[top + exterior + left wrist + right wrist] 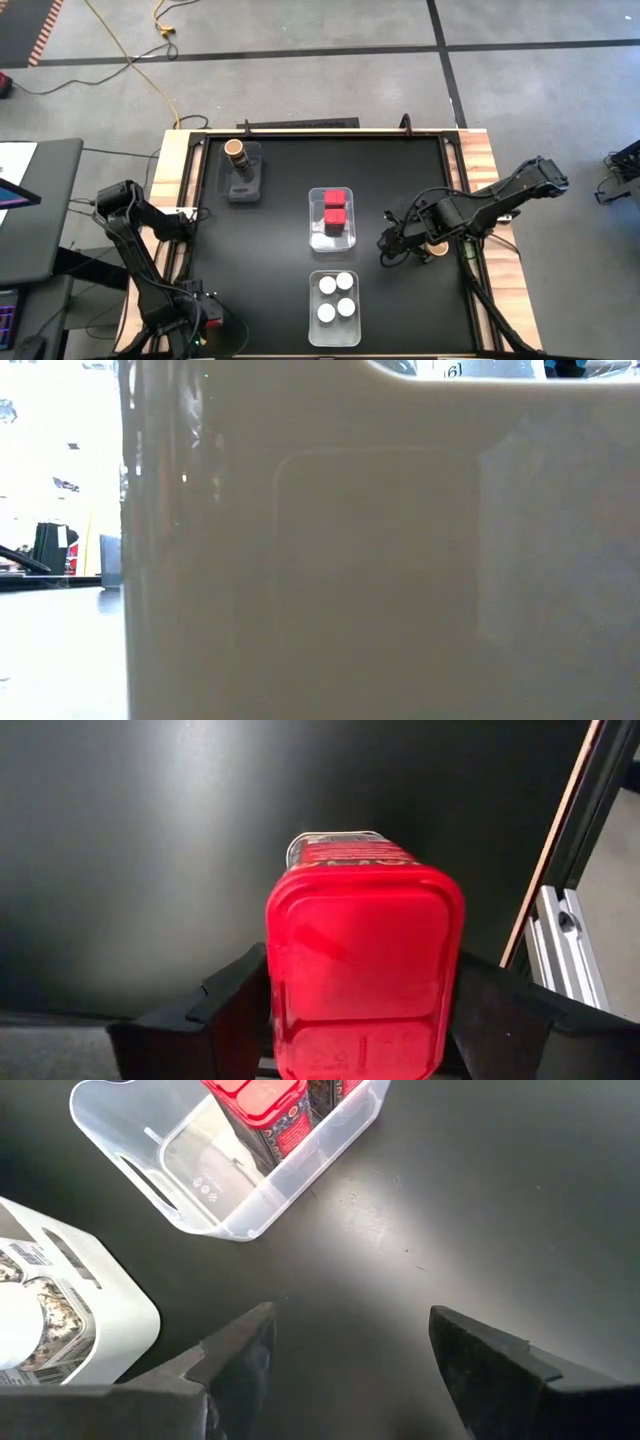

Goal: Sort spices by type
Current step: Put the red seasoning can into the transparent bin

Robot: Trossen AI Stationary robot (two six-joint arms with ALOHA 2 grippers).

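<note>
My left gripper [207, 316] stands at the table's near left corner, shut on a red spice box [362, 960] that points down below it. Two red boxes [334, 207] stand in the middle clear tub [316, 238]. Several white-lidded jars [337, 297] stand in the near clear tub [334, 338]. A brown-topped jar [236, 150] stands on the dark grey tray [246, 188] at the far left. My right gripper [386, 248] hangs open over bare table right of the tubs, nothing between its fingers [240, 1350]. A tan-topped jar [437, 251] shows partly under the right arm. My left gripper pinches the red box between its two fingers [232, 1010], one on each side of the red lid [280, 970] at the box's top end. The fingers come from above, pointing down. The box stands upright below them; whether its base touches the table I cannot tell.
Wooden strips and a metal rail [562, 935] border the black table close to my left gripper. The near tub's wall [380, 560] fills most of the low view. A desk with a screen [20, 200] stands left of the table.
</note>
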